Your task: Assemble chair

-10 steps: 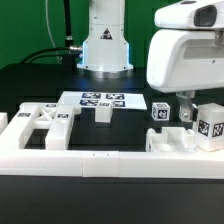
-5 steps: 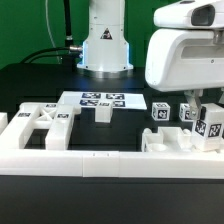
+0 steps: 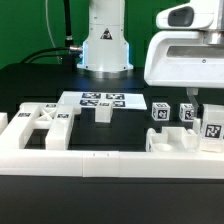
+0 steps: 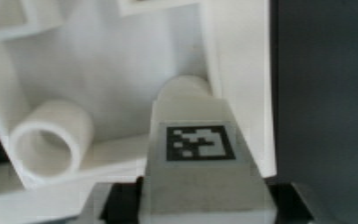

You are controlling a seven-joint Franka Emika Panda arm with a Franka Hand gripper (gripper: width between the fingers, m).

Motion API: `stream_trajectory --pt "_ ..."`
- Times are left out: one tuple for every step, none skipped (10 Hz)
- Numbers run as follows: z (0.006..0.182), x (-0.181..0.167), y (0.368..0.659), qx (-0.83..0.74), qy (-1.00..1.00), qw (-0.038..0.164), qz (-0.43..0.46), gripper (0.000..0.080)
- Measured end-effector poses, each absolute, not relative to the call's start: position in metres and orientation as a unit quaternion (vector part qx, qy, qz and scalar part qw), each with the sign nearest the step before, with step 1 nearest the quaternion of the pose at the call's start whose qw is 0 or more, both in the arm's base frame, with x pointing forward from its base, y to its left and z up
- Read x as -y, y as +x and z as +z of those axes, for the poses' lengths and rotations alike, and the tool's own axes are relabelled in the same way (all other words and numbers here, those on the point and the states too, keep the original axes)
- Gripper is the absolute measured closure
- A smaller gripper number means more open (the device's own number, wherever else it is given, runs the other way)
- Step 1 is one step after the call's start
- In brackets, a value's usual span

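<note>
While the pincer (image 3: 207,114) clamps it, a tagged chair part (image 3: 212,127) sits between its jaws.
Beneath the pincer, a black table (image 3: 30,80); green backdrop (image 3: 25,20) behind.

The chair part (image 3: 213,126) runs off the exterior view's right side and hides the tips of the gripper (image 4: 190,205); the wrist view is blurred.

Bare black tabletop (image 3: 30,85) lies on the far side of the thin flat white marker board (image 3: 100,99). An upright white block (image 3: 103,114) stands at the board's near edge. On the exterior view's left of the board, a white cut-out panel (image 3: 40,122) blocks passage. On its right, two small tagged white cubes (image 3: 160,111) leave a narrow gap. Beyond them the hand (image 4: 199,200) clamps a tagged white bar (image 3: 212,127). A long low white border wall (image 3: 70,162) closes the near side.
</note>
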State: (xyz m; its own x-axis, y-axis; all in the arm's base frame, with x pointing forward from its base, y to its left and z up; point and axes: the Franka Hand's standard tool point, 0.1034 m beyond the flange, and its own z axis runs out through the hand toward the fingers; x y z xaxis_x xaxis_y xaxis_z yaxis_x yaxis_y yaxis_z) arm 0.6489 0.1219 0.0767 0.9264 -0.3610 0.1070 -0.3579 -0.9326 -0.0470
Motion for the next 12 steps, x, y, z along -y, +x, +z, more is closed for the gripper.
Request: stream_trajectory --pt "0.0768 -0.1216 0.649 -0.203 -0.977 0.015 -0.056 0.0508" --pt "0.0766 -0.1211 0.649 -0.244 -0.968 0.017 -0.056 0.0508" --pt "0.0765 -0.1209 0.649 -0.276 -0.96 0.019 -0.055 0.0508" --pt "0.0763 -0.1201 0.6489 -0.312 -0.948 0.022 -0.054 0.0508" --pt "0.0763 -0.1188 0.6483 -0.369 -0.927 0.035 -0.053 0.0508" --pt "0.076 -0.1186 0.6476 -0.426 -0.902 0.042 -0.049 0.0508" --pt "0.0755 -0.1188 0.6472 -0.476 -0.877 0.049 -0.044 0.0508" --pt "0.075 -0.1194 0.6468 -0.521 -0.851 0.057 -0.038 0.0508" --pt "0.0748 -0.12 0.6465 -0.566 -0.821 0.064 -0.03 0.0508" --pt "0.0748 -0.1201 0.6465 -0.571 -0.818 0.064 -0.03 0.0508" --pt "0.074 -0.1198 0.646 -0.549 -0.833 0.062 -0.03 0.0508" --pt "0.0732 -0.1201 0.6449 -0.53 -0.846 0.059 -0.028 0.0349"
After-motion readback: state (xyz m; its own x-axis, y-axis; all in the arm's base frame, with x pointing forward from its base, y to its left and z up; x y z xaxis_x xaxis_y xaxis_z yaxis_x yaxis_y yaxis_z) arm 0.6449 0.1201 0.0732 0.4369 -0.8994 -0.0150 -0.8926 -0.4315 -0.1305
